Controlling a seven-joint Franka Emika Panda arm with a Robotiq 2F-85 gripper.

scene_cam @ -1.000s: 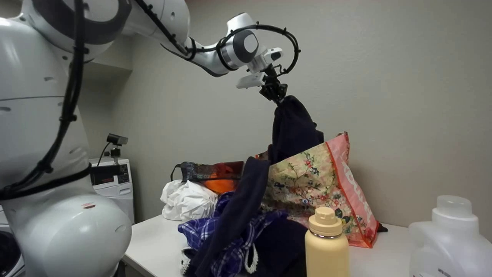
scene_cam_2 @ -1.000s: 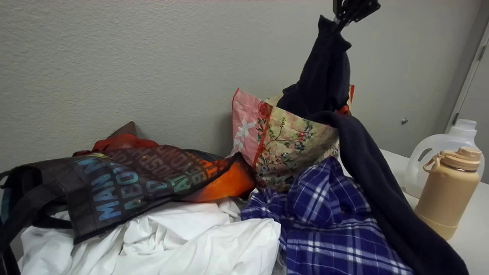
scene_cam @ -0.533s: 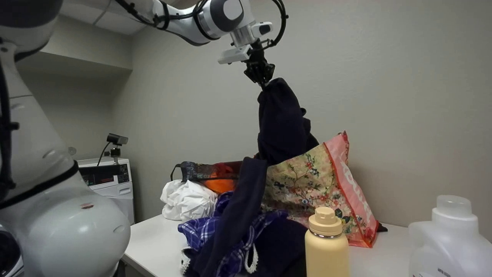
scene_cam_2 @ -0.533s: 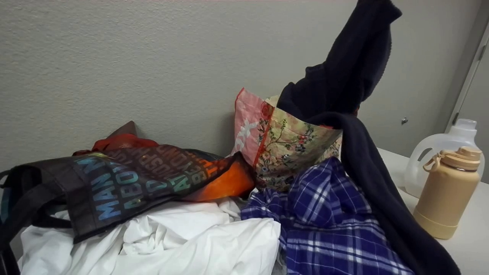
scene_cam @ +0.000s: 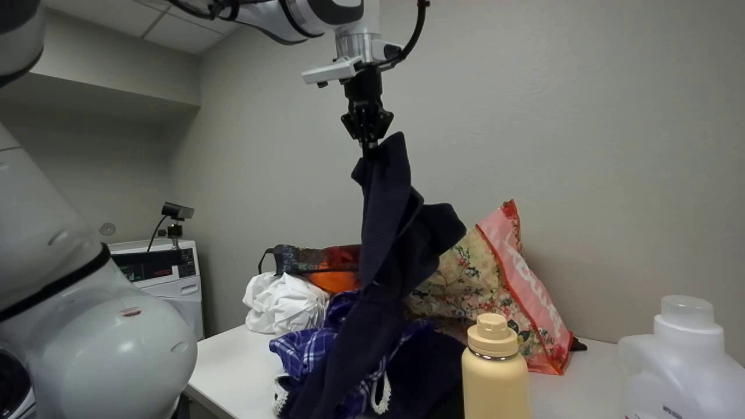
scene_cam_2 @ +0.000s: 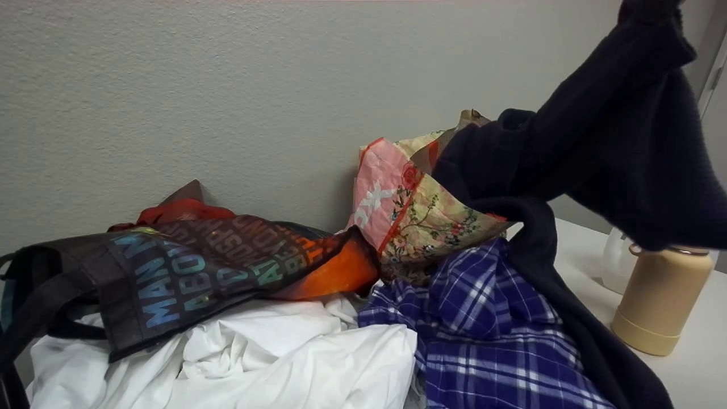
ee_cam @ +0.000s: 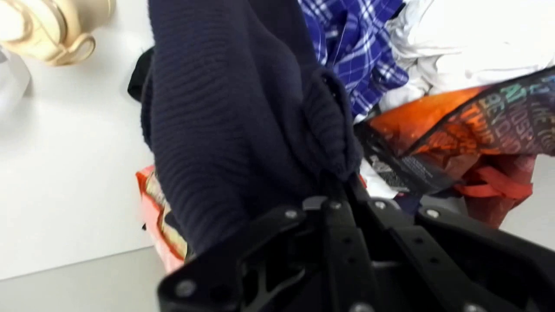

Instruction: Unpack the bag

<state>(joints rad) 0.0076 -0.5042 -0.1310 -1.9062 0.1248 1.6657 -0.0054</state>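
The bag (scene_cam: pixel 495 291), cream floral with pink-red sides, leans against the wall in both exterior views (scene_cam_2: pixel 429 221). Its edge shows in the wrist view (ee_cam: pixel 157 221). My gripper (scene_cam: pixel 368 145) is shut on a dark navy garment (scene_cam: pixel 396 233), high above the table and to one side of the bag. In the wrist view the gripper (ee_cam: pixel 344 184) pinches a ribbed fold of the garment (ee_cam: pixel 204 108). In an exterior view the garment (scene_cam_2: pixel 602 130) stretches from the bag's open mouth up to the top edge, where the gripper is out of frame. The bag's inside is mostly hidden.
Blue plaid cloth (scene_cam_2: pixel 483 329) lies before the bag, with a dark sleeve over it. White cloth (scene_cam_2: pixel 272 358) lies under a black-orange printed bag (scene_cam_2: pixel 227 272). A tan bottle (scene_cam: pixel 495 372) and white jug (scene_cam: pixel 675 366) stand on the table (scene_cam: pixel 233 361).
The gripper has moved away from the bag, rising first and then lowering slightly, drawing more of the navy garment out. The bag's top has tilted toward the garment.
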